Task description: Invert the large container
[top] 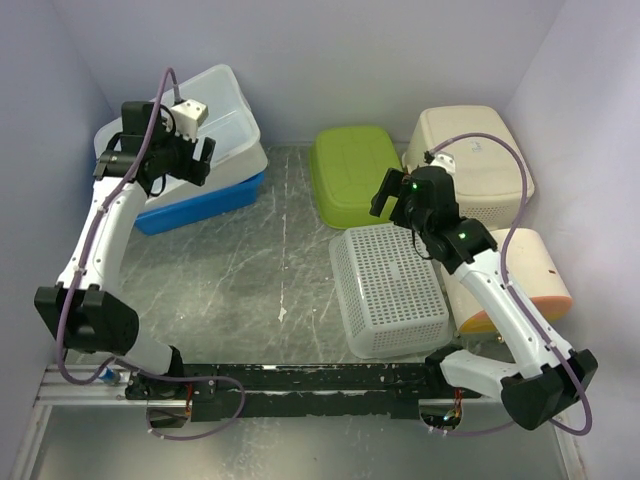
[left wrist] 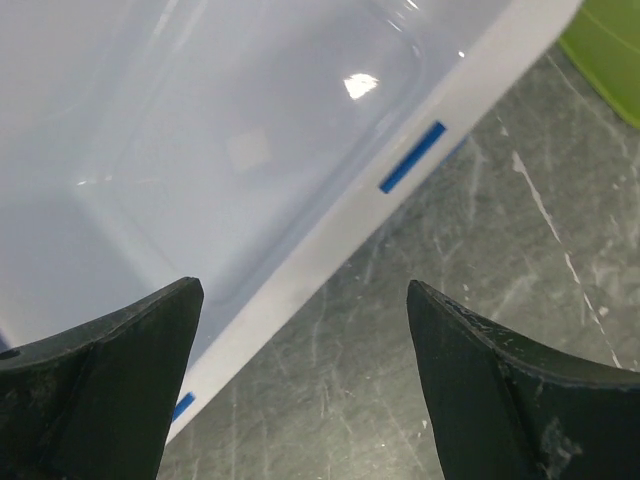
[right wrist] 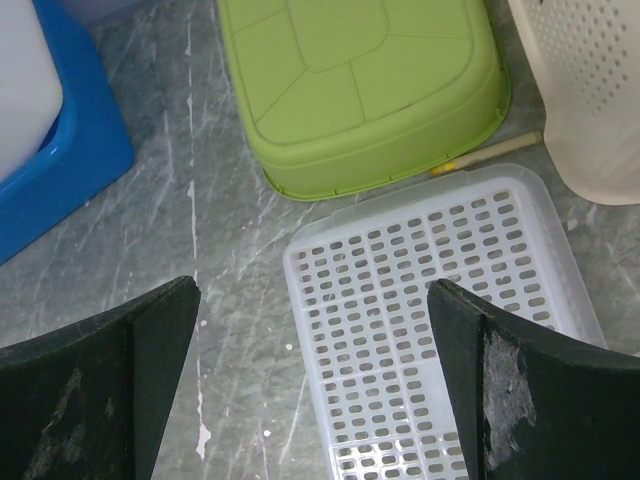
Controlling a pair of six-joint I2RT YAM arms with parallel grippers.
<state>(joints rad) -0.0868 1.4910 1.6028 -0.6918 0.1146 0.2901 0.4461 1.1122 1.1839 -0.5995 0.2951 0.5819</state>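
Your left gripper point(left wrist: 305, 295) hung with fingers spread wide, the large container point(left wrist: 200, 130) just below and ahead of it. Your right gripper point(right wrist: 315, 290) gaped too, above the perforated basket point(right wrist: 440, 300).

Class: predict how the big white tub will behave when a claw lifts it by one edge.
The white tub looks glossy, so it is probably slippery. Its translucent plastic suggests it is light and may flex. Being wide, it would likely tilt.
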